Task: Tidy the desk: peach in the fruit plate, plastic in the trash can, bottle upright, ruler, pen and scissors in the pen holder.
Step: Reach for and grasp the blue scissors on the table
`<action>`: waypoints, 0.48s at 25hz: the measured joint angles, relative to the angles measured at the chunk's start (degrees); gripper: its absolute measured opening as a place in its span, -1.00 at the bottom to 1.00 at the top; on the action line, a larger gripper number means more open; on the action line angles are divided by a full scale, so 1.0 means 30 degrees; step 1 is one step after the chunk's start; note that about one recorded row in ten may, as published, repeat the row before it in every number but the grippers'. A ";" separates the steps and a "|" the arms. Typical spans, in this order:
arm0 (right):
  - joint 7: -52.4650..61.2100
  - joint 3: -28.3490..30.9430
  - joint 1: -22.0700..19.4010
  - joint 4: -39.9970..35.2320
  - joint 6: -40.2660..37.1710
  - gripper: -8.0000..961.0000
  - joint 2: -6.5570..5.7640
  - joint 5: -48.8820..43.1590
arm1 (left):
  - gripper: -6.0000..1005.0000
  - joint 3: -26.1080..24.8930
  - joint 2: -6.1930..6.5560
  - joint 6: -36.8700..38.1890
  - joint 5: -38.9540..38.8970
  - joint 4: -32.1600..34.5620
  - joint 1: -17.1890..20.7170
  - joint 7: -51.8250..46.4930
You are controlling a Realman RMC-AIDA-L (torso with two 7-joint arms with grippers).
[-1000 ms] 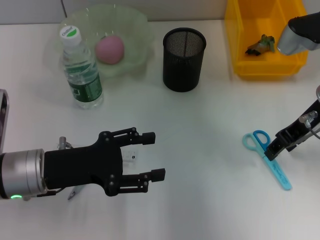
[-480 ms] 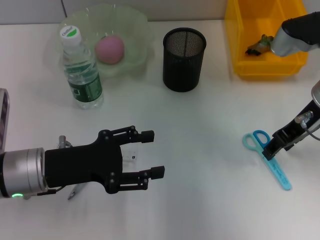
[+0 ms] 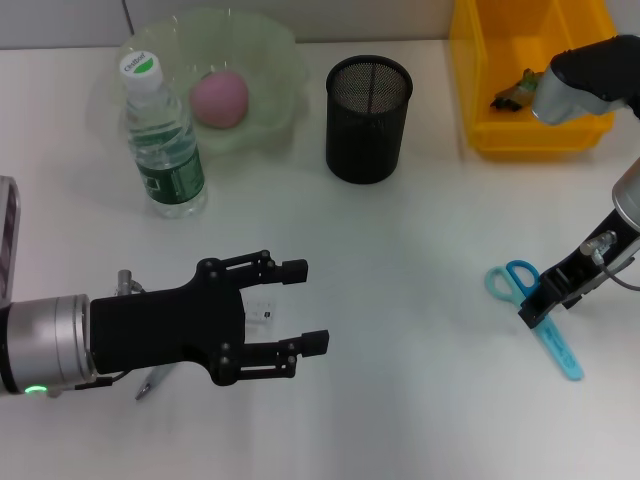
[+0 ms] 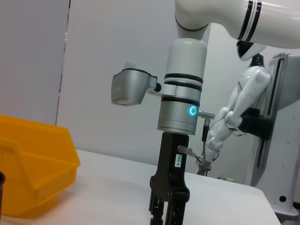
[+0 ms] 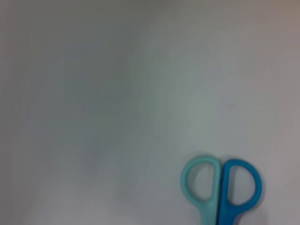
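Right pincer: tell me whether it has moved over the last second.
Yes, slightly. Against the scissors lying on the desk, the right pincer has slid toward the robot and a little leftward along them. The scissors themselves have stayed put.

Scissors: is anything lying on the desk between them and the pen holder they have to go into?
Nothing visible. The scissors lie flat on the desk with the right gripper at them. The stretch of white tabletop from there to the pen holder is bare, and the yellow trash can stands off to the side of that line.
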 joint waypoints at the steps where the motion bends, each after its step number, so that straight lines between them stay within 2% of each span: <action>1: 0.0000 0.0000 0.0000 0.0000 0.0000 0.19 0.0000 0.0000 | 0.57 0.0000 0.0000 0.0000 0.0000 0.0000 0.0000 0.0000; 12: 0.0064 -0.0073 -0.0006 0.0065 0.0092 0.19 0.0033 0.0011 | 0.57 0.0001 0.0000 -0.0052 0.0000 -0.0028 0.0075 0.0141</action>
